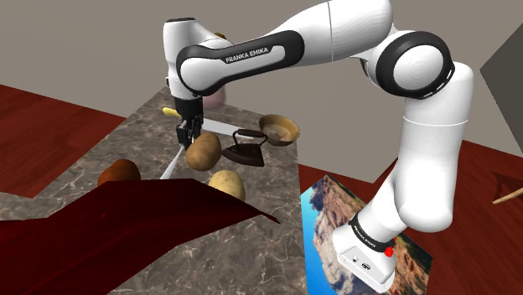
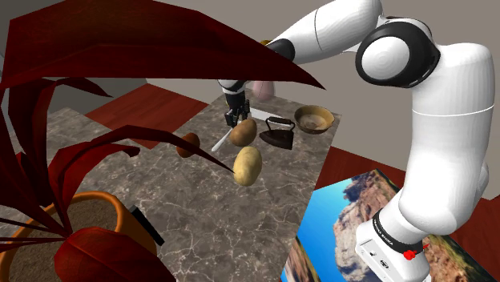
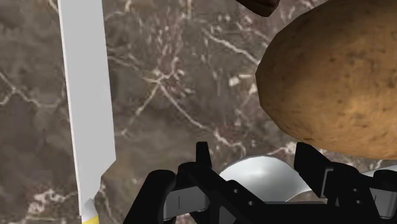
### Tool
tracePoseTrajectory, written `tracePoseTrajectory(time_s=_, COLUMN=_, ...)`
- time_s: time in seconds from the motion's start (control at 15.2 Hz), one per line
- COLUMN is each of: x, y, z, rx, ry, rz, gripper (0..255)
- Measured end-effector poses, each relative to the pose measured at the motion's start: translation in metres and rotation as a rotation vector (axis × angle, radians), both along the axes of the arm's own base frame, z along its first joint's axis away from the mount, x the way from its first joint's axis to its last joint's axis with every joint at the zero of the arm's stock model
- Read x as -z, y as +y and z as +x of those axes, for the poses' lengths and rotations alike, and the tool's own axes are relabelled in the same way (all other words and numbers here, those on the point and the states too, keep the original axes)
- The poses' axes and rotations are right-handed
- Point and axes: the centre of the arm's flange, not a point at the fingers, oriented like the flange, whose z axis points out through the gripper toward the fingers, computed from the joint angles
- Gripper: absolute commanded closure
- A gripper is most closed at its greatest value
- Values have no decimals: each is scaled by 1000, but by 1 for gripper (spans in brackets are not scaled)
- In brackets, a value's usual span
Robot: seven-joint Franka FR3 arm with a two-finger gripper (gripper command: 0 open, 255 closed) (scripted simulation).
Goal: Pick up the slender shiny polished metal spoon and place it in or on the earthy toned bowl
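1. The pincer [image 3: 254, 154] sits low over the marble tabletop [image 3: 159, 76] with its fingers [image 3: 202, 156] standing apart. The rounded end of the spoon [image 3: 261, 178] lies between them. A sliver of marble shows beside one finger, so I judge the spoon straddled but not clamped.
2. The step in hand is the grasp. The next move calls for closing squarely on the spoon and lifting it straight up. The spoon then has to travel toward the bowl [image 1: 279, 128], which in the shoulder view lies at about 3 o'clock from the pincer [image 1: 189, 137].
3. The spoon [image 1: 172, 163] looks pale grey and smooth with a soft sheen. Its thin handle runs along the tabletop toward 7 o'clock from the pincer in the shoulder view.
4. A brown potato [image 1: 203, 151] sits just beside the pincer at about 5 o'clock, close enough to crowd that finger.
5. Farther out, a white-bladed knife [image 1: 220, 126] lies near the pincer, and a dark iron [image 1: 247, 147] stands between the potato and the bowl. The carry should pass above both.
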Motion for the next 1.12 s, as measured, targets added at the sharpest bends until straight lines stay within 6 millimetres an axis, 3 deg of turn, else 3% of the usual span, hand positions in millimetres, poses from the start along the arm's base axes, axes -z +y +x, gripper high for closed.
tracePoseTrajectory(time_s=0.4, x=-2, y=0, z=-1, rx=0, ry=0, rz=0, gripper=255)
tracePoseTrajectory(time_s=1.12, x=-58, y=0, z=1, rx=0, ry=0, rz=0, gripper=255)
